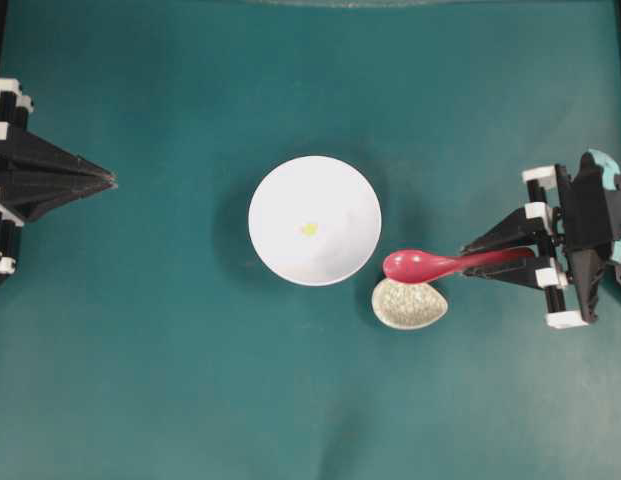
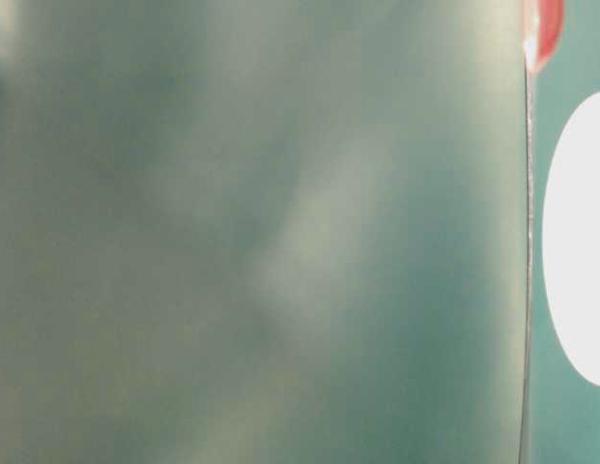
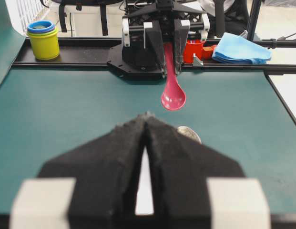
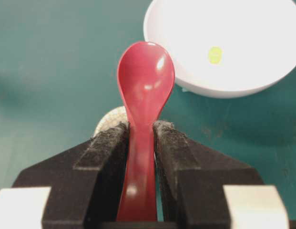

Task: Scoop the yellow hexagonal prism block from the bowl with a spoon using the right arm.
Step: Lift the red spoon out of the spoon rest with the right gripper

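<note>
Your right end effector (image 4: pixel 140 129) grips the spoon (image 4: pixel 144 95) by its handle, scoop leading toward the bowl (image 4: pixel 224 81); the left end effector (image 1: pixel 110 180) rests closed.

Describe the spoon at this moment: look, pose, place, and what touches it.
The spoon is glossy red-pink, plastic or ceramic by its look, with an oval scoop and a short straight handle. The right gripper has its jaws shut on the handle. It is lifted off the table, scoop above the speckled spoon rest, beside the bowl, not yet inside it.
</note>
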